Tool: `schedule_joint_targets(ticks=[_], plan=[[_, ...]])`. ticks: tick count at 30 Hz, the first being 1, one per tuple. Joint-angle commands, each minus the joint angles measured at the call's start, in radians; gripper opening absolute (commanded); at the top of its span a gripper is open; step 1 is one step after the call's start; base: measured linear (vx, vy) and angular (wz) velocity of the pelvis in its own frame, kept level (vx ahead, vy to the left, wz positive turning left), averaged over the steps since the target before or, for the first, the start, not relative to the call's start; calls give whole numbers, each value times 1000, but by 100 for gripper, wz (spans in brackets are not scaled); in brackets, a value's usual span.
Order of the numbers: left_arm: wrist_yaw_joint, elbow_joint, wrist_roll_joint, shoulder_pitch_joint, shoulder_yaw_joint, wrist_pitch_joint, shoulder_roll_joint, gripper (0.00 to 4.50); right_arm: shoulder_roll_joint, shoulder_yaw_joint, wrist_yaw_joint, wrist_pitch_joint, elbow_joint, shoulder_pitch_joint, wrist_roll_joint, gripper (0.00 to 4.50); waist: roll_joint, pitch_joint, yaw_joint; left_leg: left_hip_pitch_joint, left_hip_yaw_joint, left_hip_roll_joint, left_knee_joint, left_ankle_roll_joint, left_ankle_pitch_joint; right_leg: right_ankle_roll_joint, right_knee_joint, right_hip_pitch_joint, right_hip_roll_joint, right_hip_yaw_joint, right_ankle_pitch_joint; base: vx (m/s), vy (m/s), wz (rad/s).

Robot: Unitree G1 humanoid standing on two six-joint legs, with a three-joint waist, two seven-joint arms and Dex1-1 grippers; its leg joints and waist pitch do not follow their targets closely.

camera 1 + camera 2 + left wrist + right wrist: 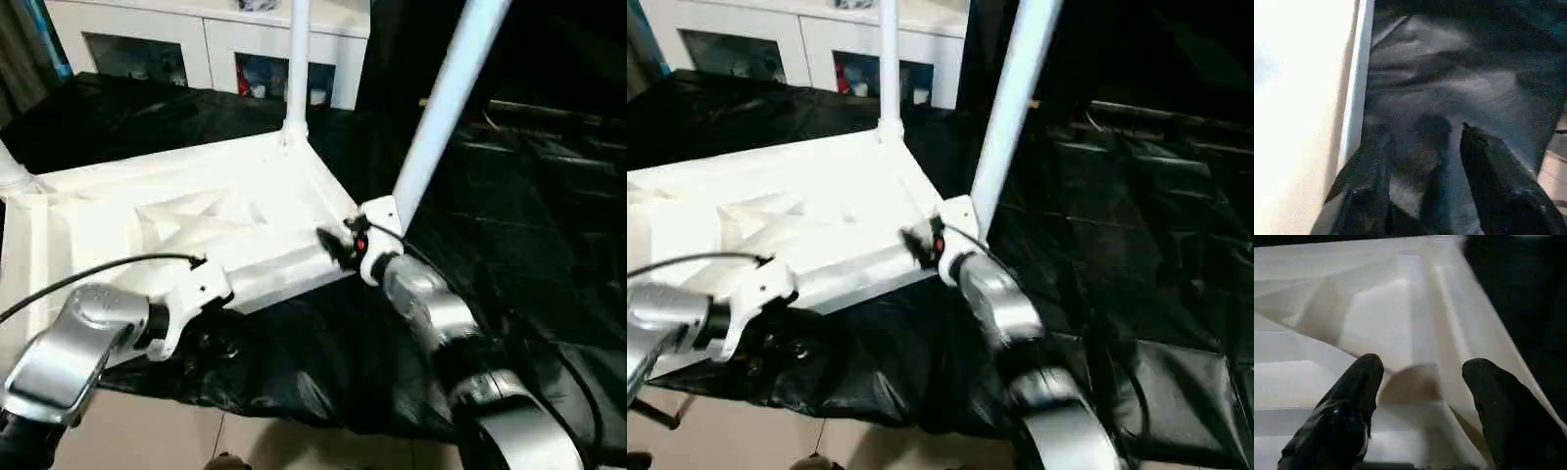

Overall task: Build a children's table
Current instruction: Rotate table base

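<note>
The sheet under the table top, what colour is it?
Black, a crinkly glossy sheet spread beneath the white table top; it shows best in the left eye view.

The children's table (176, 220) is smooth white plastic with a faint sheen. Under it lies crinkled, glossy black sheeting (294, 362). The forearms (431, 304) look like brushed silver metal.

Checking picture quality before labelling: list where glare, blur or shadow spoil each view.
Left wrist view: the table top is blown out to featureless white; the left gripper is soft against dark sheeting. Right wrist view: the right gripper casts a shadow on the ribs. Right eye view: the right forearm is smeared.
</note>
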Motion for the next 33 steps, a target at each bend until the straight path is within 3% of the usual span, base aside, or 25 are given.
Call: schedule_joint_targets(ticks=[1,6,10,15,16,21,23,24,25,28,29,30,33], plan=[[88,19,51,-7,25,-23,-4,279,-41,-59,-67,-26,45,-15,2,311,26,-62,-3,13,-4,33,-64,-36,-162,-188,-53,48,-76,59,-45,0,0,0],[195,58,91,-24,39,-60,-55,310,-107,-87,-90,-68,114,-37,-4,311,28,-59,11,14,-6,34,-63,-47,-237,-154,-63,42,-77,60,-166,0,0,0],[260,80,100,-29,60,-115,-95,336,-164,-109,-104,-103,186,-62,-7,311,25,-62,19,12,-9,34,-60,-45,-252,-147,-65,41,-78,58,-197,0,0,0],[334,46,78,13,107,-155,-143,375,-196,-109,-107,-125,207,-70,-22,311,25,-67,19,4,-9,33,-53,-35,-201,-166,-52,45,-74,56,-100,0,0,0],[362,22,67,41,128,-167,-165,381,-203,-108,-92,-137,212,-71,-24,311,22,-70,17,-6,-10,33,-51,-27,-170,-176,-46,54,-76,55,-52,0,0,0],[449,-52,51,149,184,-203,-231,420,-206,-94,-36,-164,181,-41,-27,311,16,-67,15,-9,-7,33,-48,1,-174,-176,-51,52,-75,53,-66,0,0,0],[503,-75,28,221,233,-267,-289,433,-202,-64,8,-191,109,8,-40,311,13,-63,17,-11,-7,37,-50,11,-194,-154,-63,49,-77,52,-136,0,0,0],[546,-83,9,262,275,-295,-336,433,-197,-47,36,-197,54,42,-43,311,17,-64,17,-9,-7,36,-49,12,-196,-155,-62,47,-74,52,-141,0,0,0],[591,-87,4,292,308,-339,-374,443,-196,-31,45,-198,7,68,-51,311,16,-61,15,-13,-8,38,-50,14,-204,-148,-67,48,-73,53,-144,0,0,0],[696,-100,-10,363,385,-467,-471,443,-188,-16,69,-182,-105,130,-39,311,16,-59,16,-9,-9,37,-52,21,-240,-127,-77,44,-71,53,-193,0,0,0],[702,-101,-12,369,390,-475,-477,443,-187,-16,70,-180,-113,134,-37,311,12,-57,12,-11,-11,39,-56,20,-259,-114,-80,44,-71,52,-225,0,0,0],[714,-109,-16,408,400,-525,-498,443,-185,-13,69,-173,-147,154,-36,311,15,-57,14,-7,-11,39,-56,20,-271,-108,-83,40,-71,52,-247,0,0,0],[711,-116,-31,501,397,-634,-534,443,-187,4,95,-148,-232,204,-27,311,12,-54,9,-9,-12,41,-59,21,-294,-82,-87,36,-70,54,-286,0,0,0]])
